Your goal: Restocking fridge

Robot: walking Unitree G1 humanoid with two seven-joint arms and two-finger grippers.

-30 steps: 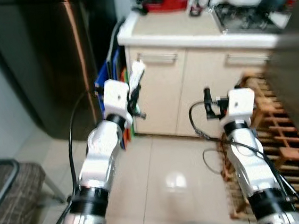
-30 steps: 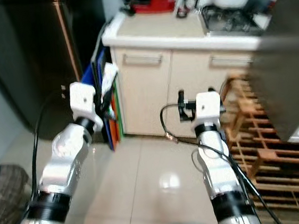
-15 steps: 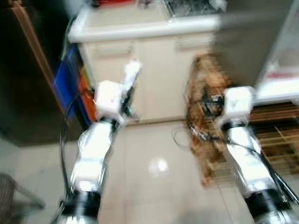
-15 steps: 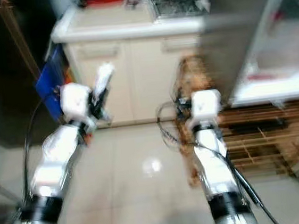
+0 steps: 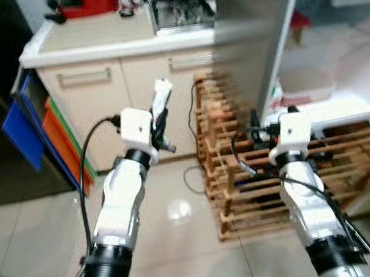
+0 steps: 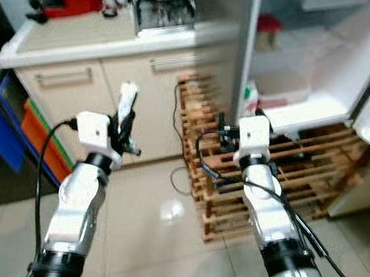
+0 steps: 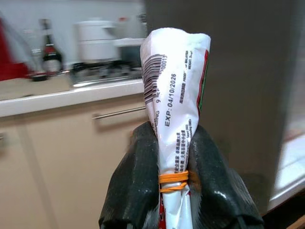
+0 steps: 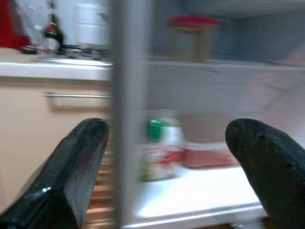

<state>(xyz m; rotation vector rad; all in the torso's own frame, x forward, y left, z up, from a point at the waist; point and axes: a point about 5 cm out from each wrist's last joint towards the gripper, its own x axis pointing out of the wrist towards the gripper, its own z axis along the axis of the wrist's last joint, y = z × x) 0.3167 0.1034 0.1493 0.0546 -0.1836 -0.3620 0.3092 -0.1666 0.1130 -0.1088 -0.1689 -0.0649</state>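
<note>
we carry the packet (image 7: 174,119) clamped in our left gripper (image 7: 174,191) toward the open fridge (image 5: 340,102) at two o'clock; right gripper (image 8: 171,167) spread apart, probably empty; next, reach the shelf.

head stereo: down-forward (shared scene) | wrists: along jaws, close

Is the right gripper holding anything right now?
No: the right gripper is open, its two black fingers wide apart with nothing between them, the fridge shelf visible through the gap.
</note>
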